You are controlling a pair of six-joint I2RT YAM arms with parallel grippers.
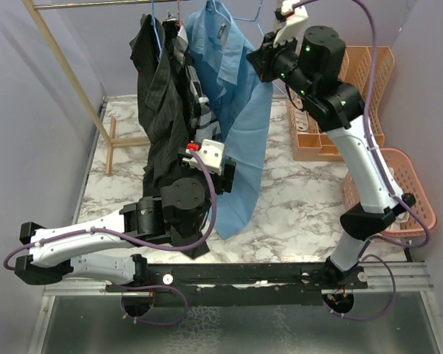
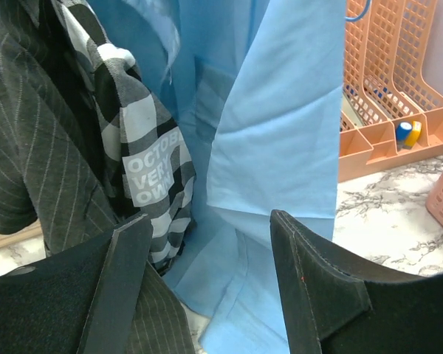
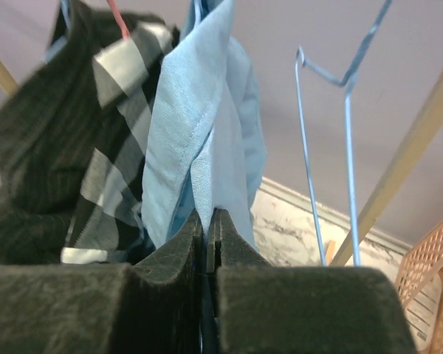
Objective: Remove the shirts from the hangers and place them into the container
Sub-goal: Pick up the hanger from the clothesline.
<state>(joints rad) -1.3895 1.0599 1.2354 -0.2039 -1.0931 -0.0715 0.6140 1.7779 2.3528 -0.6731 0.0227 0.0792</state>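
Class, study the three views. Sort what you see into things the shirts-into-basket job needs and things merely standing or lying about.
Belongs to the job:
light blue shirt
checked shirt
pinstriped shirt
empty blue wire hanger
pink lattice basket

Just lying about:
peach file organizer
wooden rack
small blue and yellow items in the organizer

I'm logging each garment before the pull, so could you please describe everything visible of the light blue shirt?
The light blue shirt is thin, smooth woven cloth with a collar, hanging high from the rack and draped down over the marble table. The right claw is shut on a fold near its collar. The left claw, open, faces its lower part. The checked shirt lies against it, and an empty blue wire hanger hangs beside it.
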